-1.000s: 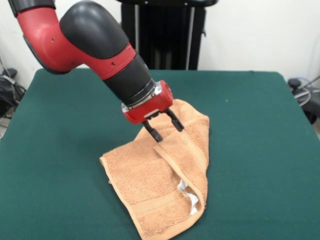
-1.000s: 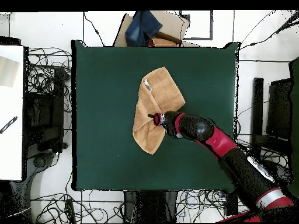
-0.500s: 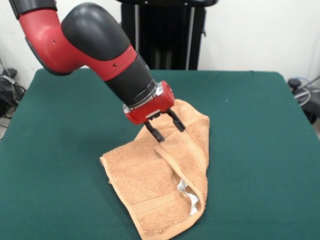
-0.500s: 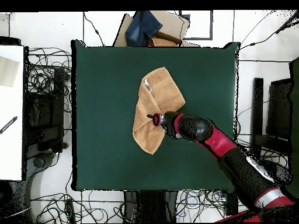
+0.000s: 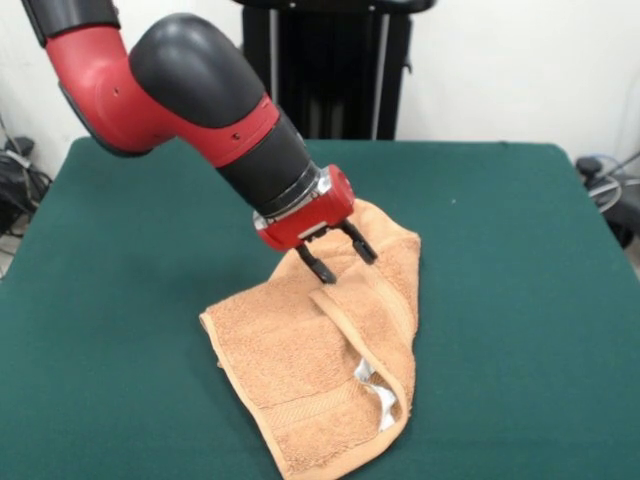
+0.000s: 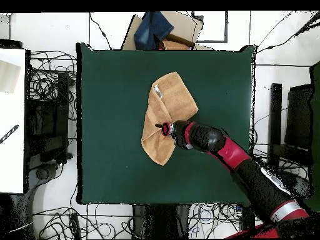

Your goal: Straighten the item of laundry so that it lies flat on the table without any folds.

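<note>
The towel (image 5: pixel 330 355) lies folded on the green surface (image 5: pixel 520 300), a little right of the middle in the front view and reaching to the near edge of that picture. One long side is turned over onto the rest, making a raised fold that runs from the far right corner down toward the near end. A white label (image 5: pixel 378 395) shows at the near right, tucked under the folded flap. A woven band crosses the near end.

The fingers (image 5: pixel 342 257) hang over the far part of the towel, just above the ridge of the fold. They are spread apart, two dark prongs with a clear gap between them, and they hold nothing. The left prong's tip is close to the cloth at the top of the fold; whether it touches cannot be told. The red and black arm (image 5: pixel 190 95) slopes down to them from the upper left of the front view.

In the overhead view the towel (image 6: pixel 164 112) lies near the middle of the surface (image 6: pixel 112 94), with the fingers (image 6: pixel 160 128) over its lower half.

There are no containers on the surface. Around it, tangled cables (image 6: pixel 50 81) cover the floor, and a white wall (image 5: pixel 500 60) stands behind the black pedestal (image 5: pixel 325 70).
</note>
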{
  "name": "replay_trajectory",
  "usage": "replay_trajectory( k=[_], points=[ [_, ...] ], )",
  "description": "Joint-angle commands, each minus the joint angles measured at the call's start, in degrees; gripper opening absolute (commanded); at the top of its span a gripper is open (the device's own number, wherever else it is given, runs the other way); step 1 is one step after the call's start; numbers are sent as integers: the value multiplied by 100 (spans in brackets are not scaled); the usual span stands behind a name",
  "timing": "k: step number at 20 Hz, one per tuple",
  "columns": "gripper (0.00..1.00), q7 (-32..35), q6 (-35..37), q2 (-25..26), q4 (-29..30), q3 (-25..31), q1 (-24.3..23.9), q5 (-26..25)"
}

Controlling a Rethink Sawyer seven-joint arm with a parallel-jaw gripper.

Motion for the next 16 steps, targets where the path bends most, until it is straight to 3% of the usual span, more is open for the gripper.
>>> replay_trajectory(
  k=[1, 8, 16],
  points=[
    [100, 479, 92, 296, -265, -249, 119, 33],
    [100, 494, -12, 382, -349, -303, 182, -29],
    [100, 254, 535, 360, -629, -323, 137, 55]
  ],
)
